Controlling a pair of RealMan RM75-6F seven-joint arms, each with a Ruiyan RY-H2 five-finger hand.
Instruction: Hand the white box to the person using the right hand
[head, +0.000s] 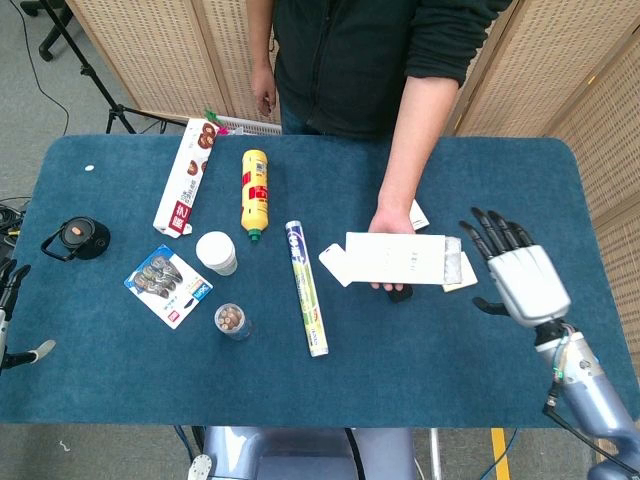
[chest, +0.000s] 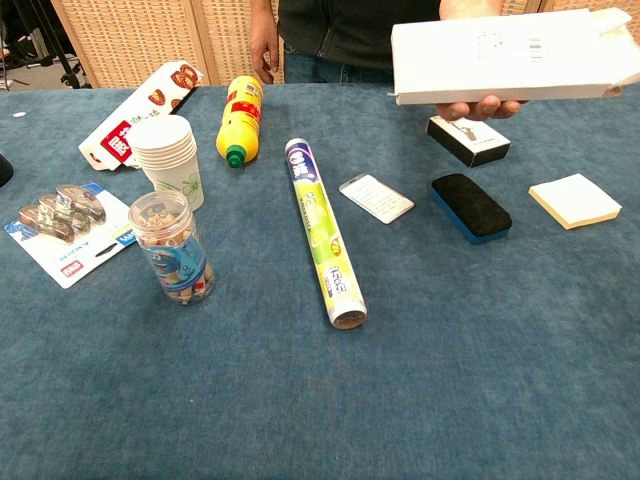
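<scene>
The long white box (head: 400, 259) lies flat on the person's upturned palm (head: 391, 224) above the table's right half; in the chest view the white box (chest: 510, 56) is at the top right with the person's fingers (chest: 480, 106) under it. My right hand (head: 515, 272) is open, fingers spread, to the right of the box and clear of it. The chest view does not show that hand. Only part of my left hand (head: 12, 282) shows at the left edge of the head view.
On the blue table (head: 120, 370): a roll of cling film, yellow bottle (head: 255, 192), paper cups (head: 217, 252), clear jar (head: 232, 321), snack box (head: 186, 176), blister pack (head: 168, 284), white card (chest: 376, 197), black box (chest: 468, 139), eraser (chest: 470, 207), sticky notes (chest: 574, 200), black lid (head: 77, 238).
</scene>
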